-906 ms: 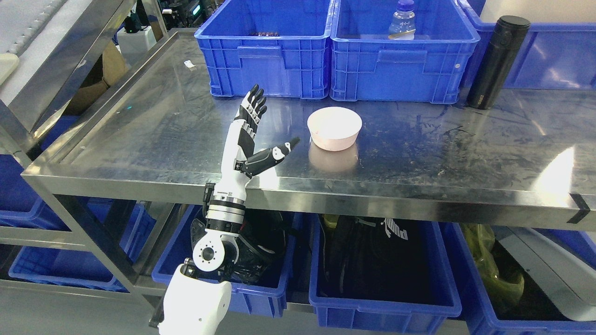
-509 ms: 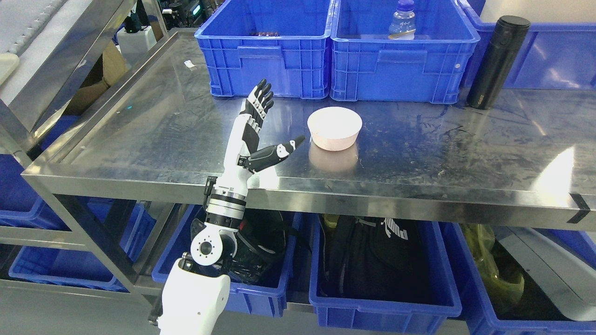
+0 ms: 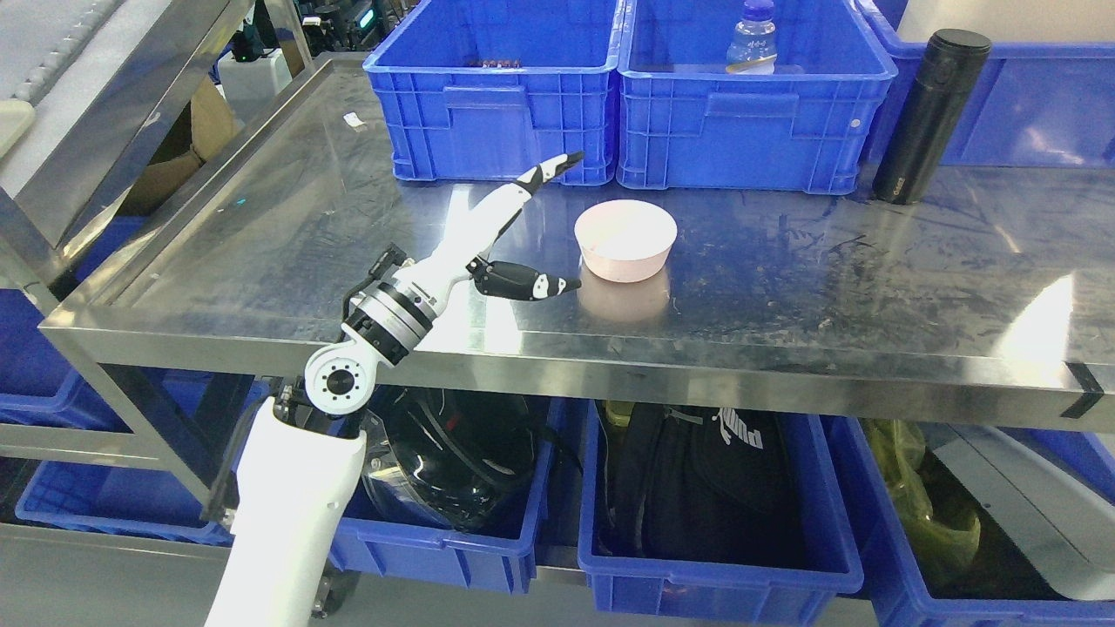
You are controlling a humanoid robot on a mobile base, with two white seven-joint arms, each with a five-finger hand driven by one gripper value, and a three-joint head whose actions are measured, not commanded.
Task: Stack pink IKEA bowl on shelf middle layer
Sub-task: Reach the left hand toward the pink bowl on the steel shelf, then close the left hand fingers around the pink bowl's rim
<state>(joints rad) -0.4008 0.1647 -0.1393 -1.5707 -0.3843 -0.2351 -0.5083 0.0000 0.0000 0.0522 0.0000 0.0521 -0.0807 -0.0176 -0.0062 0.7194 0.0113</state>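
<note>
A pink bowl (image 3: 625,239) stands upright on the steel shelf (image 3: 305,235), near its middle. My left hand (image 3: 562,226) reaches over the shelf from the lower left and is open, fingers stretched toward the blue crates and thumb (image 3: 531,284) pointing at the bowl's left side. The thumb tip ends just short of the bowl; nothing is between fingers and thumb. The right arm does not show.
Three blue crates (image 3: 496,96) (image 3: 753,104) line the back of the shelf, one with a water bottle (image 3: 752,37). A black flask (image 3: 930,115) stands at the right rear. Under the shelf are blue bins (image 3: 723,592) with dark bags and a helmet (image 3: 462,457).
The left arm has swung up and forward over the shelf, tilting the hand rightward. Fingers now extend behind the bowl's left side and the thumb lies closer to it. The bowl has not moved.
</note>
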